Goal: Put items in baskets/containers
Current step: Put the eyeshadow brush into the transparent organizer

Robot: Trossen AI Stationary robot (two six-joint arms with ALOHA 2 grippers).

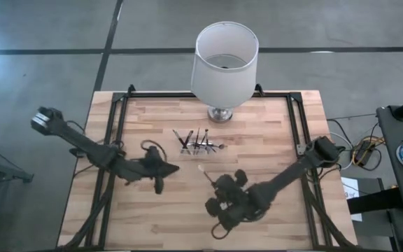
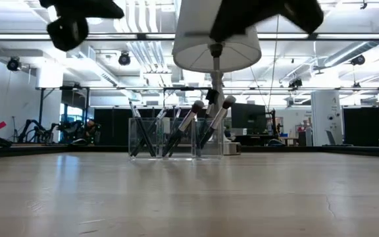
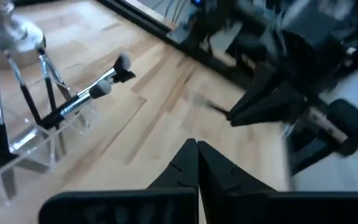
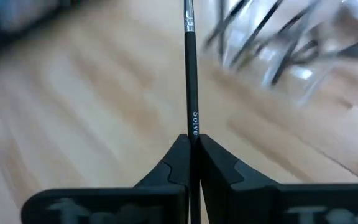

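- Between the right gripper's [image 4: 191, 144] dark fingers [image 4: 173, 163] a thin black brush [image 4: 190, 87] is pinched by its handle end, the fingers pressed tight against it; the handle carries pale lettering just above the grip.
- From the fingertips the brush runs straight outward, and in the high view its pale tip [image 1: 202, 168] points away from the gripper toward the clear holder [image 1: 196, 145].
- Ahead of this gripper and a little to one side stands the clear holder, near but apart from the held brush, with several dark brushes [image 2: 188, 122] leaning upright in its compartments.
- Beyond the holder, farther from both grippers, stands a white lampshade [image 1: 224, 61] on a metal base [image 1: 220, 113].
- Off to the other side of the holder, the left gripper [image 3: 197, 149] moves over the wooden table [image 1: 152, 210], its fingers pressed together with nothing between them.
- Seen from the left wrist, the holder lies ahead and aside of its fingertips, two brushes [image 3: 98, 90] leaning out over its rim.
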